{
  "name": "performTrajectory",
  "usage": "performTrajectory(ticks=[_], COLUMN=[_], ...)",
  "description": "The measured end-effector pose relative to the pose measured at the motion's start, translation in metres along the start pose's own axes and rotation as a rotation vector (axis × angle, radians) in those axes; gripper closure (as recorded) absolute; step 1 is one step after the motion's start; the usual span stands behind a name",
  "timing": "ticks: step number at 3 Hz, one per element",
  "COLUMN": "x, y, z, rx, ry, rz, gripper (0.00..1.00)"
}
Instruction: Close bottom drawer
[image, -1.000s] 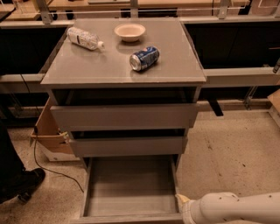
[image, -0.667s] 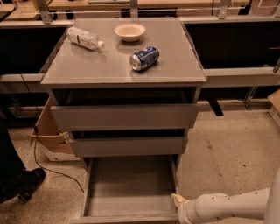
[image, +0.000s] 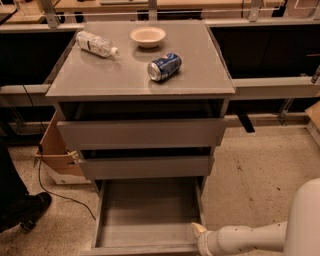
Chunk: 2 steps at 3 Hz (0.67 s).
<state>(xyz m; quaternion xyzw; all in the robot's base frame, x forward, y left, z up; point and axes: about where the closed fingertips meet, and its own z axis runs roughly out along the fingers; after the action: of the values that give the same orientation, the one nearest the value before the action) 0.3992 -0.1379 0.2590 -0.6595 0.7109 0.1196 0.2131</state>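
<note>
Camera view, bottom drawer (image: 149, 220) pulled far out at the cabinet's foot, my gripper (image: 199, 231) low at its front right corner, clamp state I cannot tell, can (image: 164, 66), bottle (image: 96, 43), bowl (image: 148, 36) on cabinet top (image: 195, 77).

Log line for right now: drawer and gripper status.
task: close bottom drawer | bottom drawer: pulled out, empty | gripper: at its front right corner | status: not yet closed

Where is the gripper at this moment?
The gripper is at the bottom of the camera view, right of centre, at the front right corner of the pulled-out bottom drawer.
</note>
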Motion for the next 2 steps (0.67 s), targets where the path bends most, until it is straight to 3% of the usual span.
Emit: performTrajectory(ticks=[2], x=[0.015], y=[-0.019], z=[0.059], rx=[0.013], ry=[-0.048], rz=[-0.03], gripper=[0.0])
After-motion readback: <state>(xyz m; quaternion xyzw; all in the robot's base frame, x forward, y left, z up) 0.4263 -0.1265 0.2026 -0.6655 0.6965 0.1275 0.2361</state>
